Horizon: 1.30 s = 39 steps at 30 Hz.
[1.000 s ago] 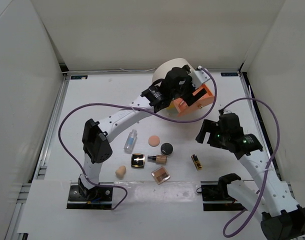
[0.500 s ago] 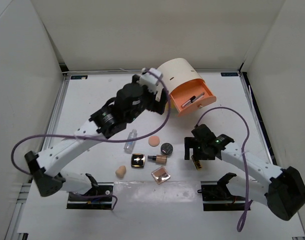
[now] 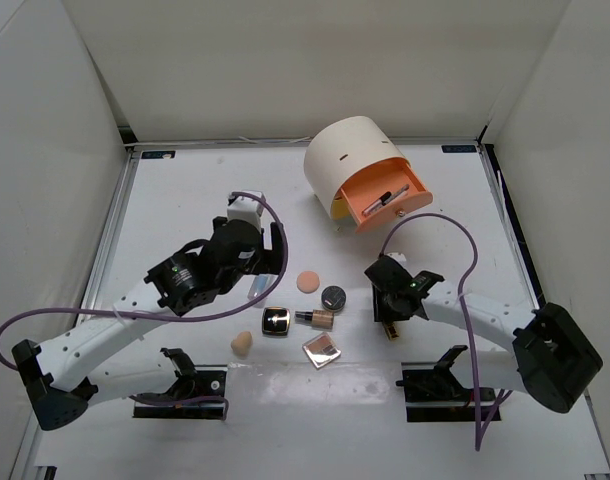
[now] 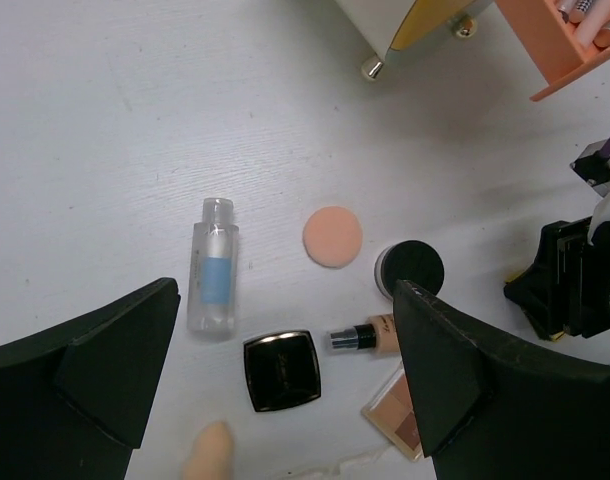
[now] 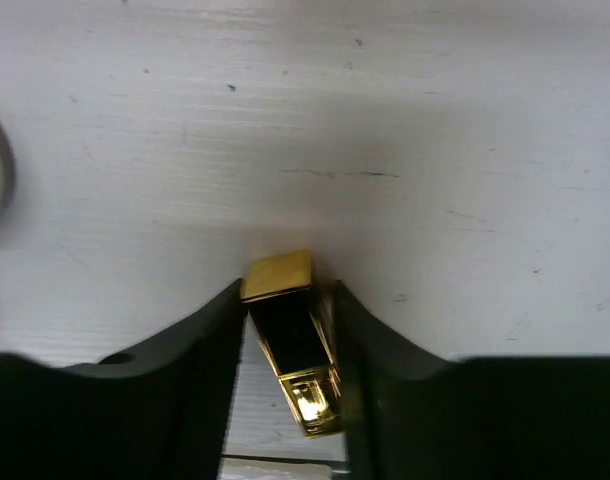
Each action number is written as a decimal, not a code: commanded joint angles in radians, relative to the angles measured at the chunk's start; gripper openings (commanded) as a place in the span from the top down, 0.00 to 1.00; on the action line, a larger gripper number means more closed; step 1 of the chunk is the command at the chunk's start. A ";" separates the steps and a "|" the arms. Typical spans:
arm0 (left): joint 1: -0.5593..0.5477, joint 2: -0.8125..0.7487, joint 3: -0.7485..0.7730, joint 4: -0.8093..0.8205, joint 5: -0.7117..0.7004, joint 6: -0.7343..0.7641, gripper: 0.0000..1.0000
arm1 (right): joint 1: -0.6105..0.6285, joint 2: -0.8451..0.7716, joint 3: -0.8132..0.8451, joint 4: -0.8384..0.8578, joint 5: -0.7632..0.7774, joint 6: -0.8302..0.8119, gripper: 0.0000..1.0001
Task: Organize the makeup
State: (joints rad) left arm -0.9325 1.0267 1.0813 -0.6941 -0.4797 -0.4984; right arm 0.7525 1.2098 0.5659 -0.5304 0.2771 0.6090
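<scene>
The makeup lies in a loose group at mid-table: clear little bottle, peach puff, round black compact, square black compact, foundation bottle, brown palette compact and beige sponge. My left gripper hovers open above them, over the bottle. Down on the table, my right gripper has its fingers pressed on both sides of the gold lipstick, which lies tilted between them.
A cream cylinder box stands at the back, its orange drawer pulled open with slim tubes inside. White walls enclose the table on three sides. Purple cables loop from both arms.
My left arm has swung back from the cylinder box to above the clear bottle. My right gripper has dropped onto the gold lipstick and closed round it.
</scene>
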 commanded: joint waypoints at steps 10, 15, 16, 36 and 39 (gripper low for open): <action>-0.002 -0.014 0.017 -0.068 -0.053 -0.052 0.02 | 0.060 -0.069 0.058 -0.012 0.036 0.054 0.95; 0.000 -0.020 0.023 -0.042 -0.082 -0.042 0.02 | 0.100 -0.136 0.305 -0.083 0.042 -0.038 0.95; -0.002 -0.022 0.026 -0.033 -0.085 -0.042 0.02 | 0.100 -0.142 0.343 -0.083 0.048 -0.047 0.95; 0.081 0.084 0.085 0.105 -0.086 0.057 0.02 | -0.231 0.201 0.910 0.116 0.312 -0.038 0.90; 0.118 0.105 0.097 0.139 -0.066 0.103 0.02 | -0.274 0.223 0.884 0.132 0.281 -0.008 0.86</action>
State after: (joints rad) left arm -0.8452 1.1229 1.1316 -0.6201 -0.5610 -0.4454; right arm 0.5049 1.4345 1.4307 -0.4519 0.5503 0.5449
